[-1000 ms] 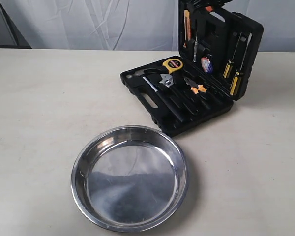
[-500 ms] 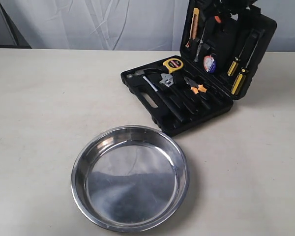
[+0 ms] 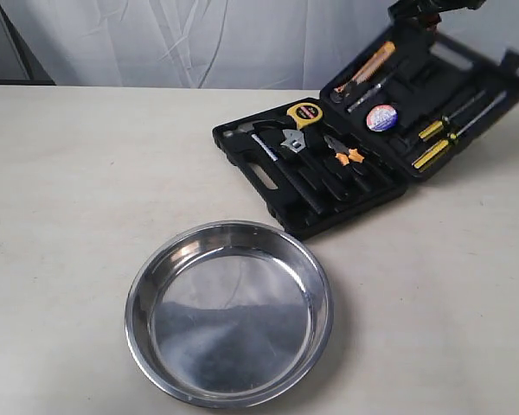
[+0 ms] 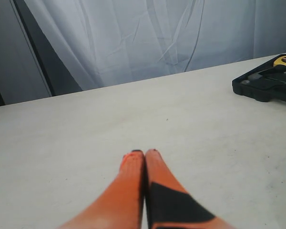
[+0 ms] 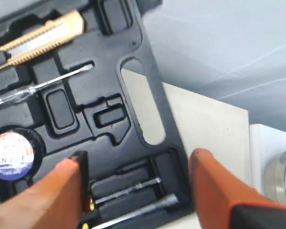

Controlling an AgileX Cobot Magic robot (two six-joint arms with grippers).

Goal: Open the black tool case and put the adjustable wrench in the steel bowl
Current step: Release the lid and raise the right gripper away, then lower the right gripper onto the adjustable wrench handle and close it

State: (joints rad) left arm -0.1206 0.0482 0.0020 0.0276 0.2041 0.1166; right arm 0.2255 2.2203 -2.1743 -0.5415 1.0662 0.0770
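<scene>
Clenched, the left jaws: orange left fingers (image 4: 131, 191) pressed together, gripping nothing, over bare tabletop (image 4: 86, 143), with a corner of the black tool case (image 4: 264, 88) far ahead of them. Released, the right jaws: spread wide above the open lid (image 5: 109, 119), its handle slot between the right fingers (image 5: 219, 191); possibly touching the lid, too blurred to tell. Well apart from both pairs of jaws, in the case's base tray, the adjustable wrench (image 3: 292, 141). Farther still from the right jaws, clear of the case, the steel bowl (image 3: 233, 320).
</scene>
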